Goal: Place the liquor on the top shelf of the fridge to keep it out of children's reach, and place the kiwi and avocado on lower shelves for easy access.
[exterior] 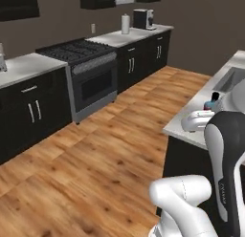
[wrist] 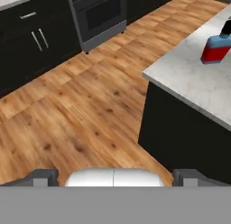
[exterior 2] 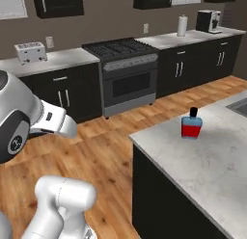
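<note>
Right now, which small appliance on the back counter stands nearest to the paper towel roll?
The coffee machine, just beside the paper towel roll; the toaster sits far off, beyond the stove.

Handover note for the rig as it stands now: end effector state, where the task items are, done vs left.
End effector: open, holding nothing, out over the wood floor short of the island counter.
Liquor: upright on the island counter near its corner, untouched.
Kiwi, avocado and fridge: not located from here.
Done: nothing placed yet.
Left: reach and grasp the liquor, take it to the fridge's top shelf, then find the kiwi and avocado and put them on lower shelves.
</note>
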Controlling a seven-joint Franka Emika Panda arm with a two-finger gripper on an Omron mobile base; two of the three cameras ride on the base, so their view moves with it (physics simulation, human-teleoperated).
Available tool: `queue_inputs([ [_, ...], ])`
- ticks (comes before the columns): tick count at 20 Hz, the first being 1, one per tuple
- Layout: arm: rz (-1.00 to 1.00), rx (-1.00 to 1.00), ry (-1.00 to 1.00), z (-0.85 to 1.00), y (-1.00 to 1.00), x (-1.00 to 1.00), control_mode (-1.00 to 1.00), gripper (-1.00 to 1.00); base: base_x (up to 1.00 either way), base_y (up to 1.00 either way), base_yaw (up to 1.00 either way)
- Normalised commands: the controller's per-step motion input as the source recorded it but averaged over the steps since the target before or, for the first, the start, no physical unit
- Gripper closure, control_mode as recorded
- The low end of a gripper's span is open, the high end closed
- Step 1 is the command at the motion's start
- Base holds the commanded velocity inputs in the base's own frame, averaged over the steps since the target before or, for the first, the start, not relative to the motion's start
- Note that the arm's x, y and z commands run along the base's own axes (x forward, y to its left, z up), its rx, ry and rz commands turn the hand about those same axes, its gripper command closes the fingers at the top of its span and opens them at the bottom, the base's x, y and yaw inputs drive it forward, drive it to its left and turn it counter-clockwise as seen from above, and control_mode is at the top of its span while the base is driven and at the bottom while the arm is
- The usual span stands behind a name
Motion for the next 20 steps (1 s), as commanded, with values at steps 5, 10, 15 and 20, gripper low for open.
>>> queue_inputs([
  [5, 0.0, 0.0, 0.0, 0.0, 0.0, 0.0, 1.0, -1.0, 0.37, 0.0, -0.5],
  [10, 0.0, 0.0, 0.0, 0.0, 0.0, 0.0, 1.0, -1.0, 0.44, 0.0, -0.47],
  [15, 0.0, 0.0, 0.0, 0.0, 0.0, 0.0, 1.0, -1.0, 0.47, 0.04, -0.43],
  [20, 0.0, 0.0, 0.0, 0.0, 0.0, 0.0, 1.0, -1.0, 0.42, 0.2, -0.4],
])
